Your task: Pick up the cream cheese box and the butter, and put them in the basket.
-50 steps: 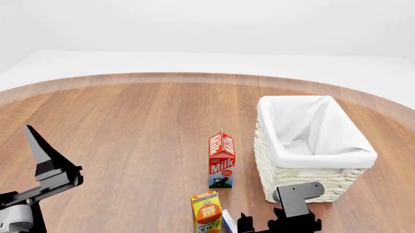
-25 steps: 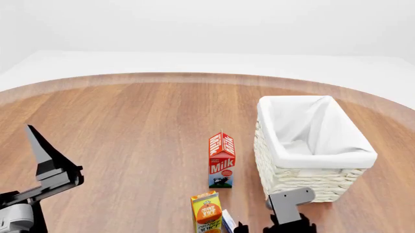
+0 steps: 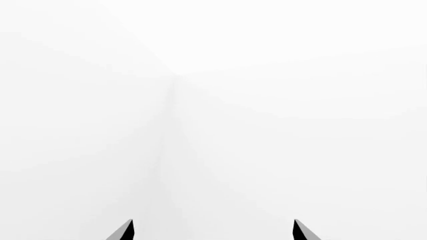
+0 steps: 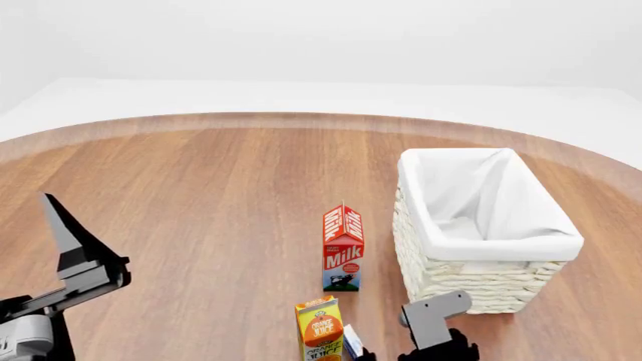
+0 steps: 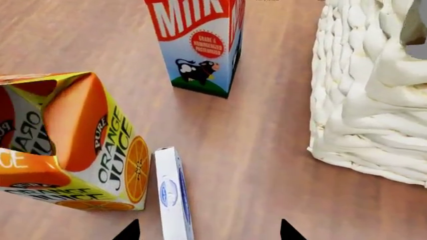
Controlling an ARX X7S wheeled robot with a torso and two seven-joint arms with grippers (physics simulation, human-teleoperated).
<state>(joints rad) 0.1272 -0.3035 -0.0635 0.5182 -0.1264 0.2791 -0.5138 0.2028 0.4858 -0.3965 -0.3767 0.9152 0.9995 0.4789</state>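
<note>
The cream cheese box [image 5: 172, 196] is a thin white box with blue print, standing on edge beside the orange juice carton [image 5: 73, 145]. In the head view the cream cheese box [image 4: 353, 342] shows at the bottom edge. My right gripper [image 5: 210, 231] is open, and the box's near end sits between its fingertips, closer to one of them. The white wicker basket [image 4: 446, 274] with its cloth liner stands to the right; in the right wrist view its woven wall [image 5: 363, 100] is close by. My left gripper [image 3: 213, 231] is open and faces blank white. The butter is out of view.
A red milk carton [image 4: 343, 248] stands upright just left of the basket, beyond the orange juice carton [image 4: 319, 329]. My left arm [image 4: 75, 271] is raised at the left, fingers pointing up. The round wooden table [image 4: 201, 195] ends in a curved far edge.
My right arm has slid left and toward the bottom edge of the head view, closer to the cream cheese box. The left arm and the packages have not moved.
</note>
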